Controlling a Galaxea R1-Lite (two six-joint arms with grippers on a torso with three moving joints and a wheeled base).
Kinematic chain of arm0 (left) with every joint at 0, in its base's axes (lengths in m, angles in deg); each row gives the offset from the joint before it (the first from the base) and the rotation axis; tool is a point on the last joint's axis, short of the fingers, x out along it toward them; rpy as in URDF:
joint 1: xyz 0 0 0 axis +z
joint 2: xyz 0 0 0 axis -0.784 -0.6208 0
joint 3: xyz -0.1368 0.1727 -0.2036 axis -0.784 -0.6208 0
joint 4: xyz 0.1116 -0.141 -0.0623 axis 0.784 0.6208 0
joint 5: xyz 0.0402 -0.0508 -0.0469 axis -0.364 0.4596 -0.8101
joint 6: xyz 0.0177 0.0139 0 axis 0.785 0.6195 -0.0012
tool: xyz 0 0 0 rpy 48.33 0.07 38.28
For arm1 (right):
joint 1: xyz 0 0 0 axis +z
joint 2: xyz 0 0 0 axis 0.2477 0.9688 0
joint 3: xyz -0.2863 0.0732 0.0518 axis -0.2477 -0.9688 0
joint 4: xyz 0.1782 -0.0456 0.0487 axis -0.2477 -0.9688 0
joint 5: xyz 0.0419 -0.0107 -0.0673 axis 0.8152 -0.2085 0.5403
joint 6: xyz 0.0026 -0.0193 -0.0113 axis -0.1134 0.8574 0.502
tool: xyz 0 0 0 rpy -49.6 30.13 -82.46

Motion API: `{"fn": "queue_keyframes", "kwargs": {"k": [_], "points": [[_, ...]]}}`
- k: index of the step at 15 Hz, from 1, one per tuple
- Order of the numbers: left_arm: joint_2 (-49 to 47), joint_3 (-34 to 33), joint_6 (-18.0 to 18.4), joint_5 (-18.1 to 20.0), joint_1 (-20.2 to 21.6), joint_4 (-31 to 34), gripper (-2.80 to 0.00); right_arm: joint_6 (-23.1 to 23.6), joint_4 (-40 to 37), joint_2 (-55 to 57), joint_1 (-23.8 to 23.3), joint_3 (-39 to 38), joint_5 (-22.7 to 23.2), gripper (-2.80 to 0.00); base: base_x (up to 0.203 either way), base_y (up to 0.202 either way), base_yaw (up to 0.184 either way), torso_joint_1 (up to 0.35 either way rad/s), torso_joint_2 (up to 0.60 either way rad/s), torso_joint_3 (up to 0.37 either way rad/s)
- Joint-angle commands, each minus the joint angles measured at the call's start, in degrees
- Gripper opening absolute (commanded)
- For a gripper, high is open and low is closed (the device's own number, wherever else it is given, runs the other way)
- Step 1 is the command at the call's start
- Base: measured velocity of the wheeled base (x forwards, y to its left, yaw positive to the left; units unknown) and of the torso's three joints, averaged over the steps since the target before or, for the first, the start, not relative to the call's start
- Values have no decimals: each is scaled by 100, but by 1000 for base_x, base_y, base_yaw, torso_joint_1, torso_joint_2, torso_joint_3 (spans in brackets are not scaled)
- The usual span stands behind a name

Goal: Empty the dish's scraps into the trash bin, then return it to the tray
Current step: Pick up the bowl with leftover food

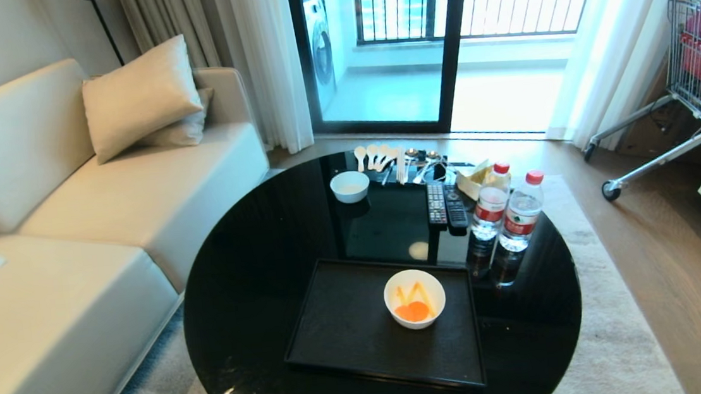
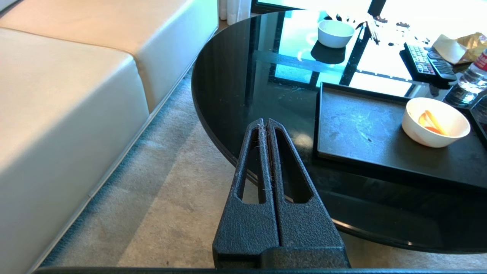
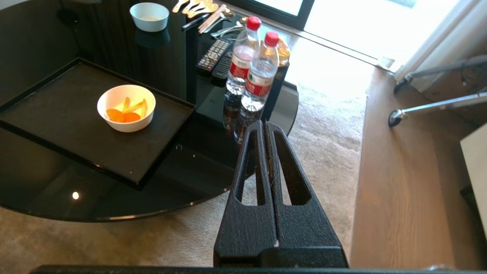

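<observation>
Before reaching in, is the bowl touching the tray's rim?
Apart. In the head view the bowl sits inside the tray, with bare tray floor all around it.

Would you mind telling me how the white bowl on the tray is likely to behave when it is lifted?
The dish looks rigid and glossy, so probably slippery. Its loose scraps would likely slide if it tilts. Sitting flat on the tray, it seems unlikely to roll.

The right gripper (image 3: 265, 125) hangs with fingers pressed together off the table's (image 3: 114, 205) edge, well short of two bottles (image 3: 254, 72). The dish (image 3: 126, 108) with scraps (image 3: 123, 114) sits right of the tray's (image 3: 57, 114) centre.
</observation>
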Motion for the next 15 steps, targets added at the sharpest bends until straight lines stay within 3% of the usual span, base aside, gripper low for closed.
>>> {"fn": "queue_keyframes", "kwargs": {"k": [1, 3, 7, 10, 12, 15], "points": [[2, 0, -5, -4, 0, -7, -280, 263, 240, 1746, 6, 624, 233, -280, 0, 0, 0, 0, 0, 0], [2, 0, -4, -4, 0, -7, -280, 573, 681, 2882, 139, 1095, 479, -280, 0, 0, 0, 0, 0, 0], [2, 0, -4, -4, 0, -6, -280, 863, 1298, 5122, 1259, 2393, 641, -280, 0, 0, 0, 0, 0, 0], [2, 0, -4, -4, 0, 2, -280, 900, 1688, 6833, 2042, 3476, 268, -280, 0, 0, 0, 0, 0, 0], [2, 0, -13, -4, 0, -7, -280, 616, 1894, 7869, 2422, 4398, -300, -280, 0, 0, 0, 0, 0, 0], [2, 0, -4, -4, 0, -7, -280, -564, 1523, 9012, 2865, 5605, -1167, -280, 0, 0, 0, 0, 0, 0]]}}
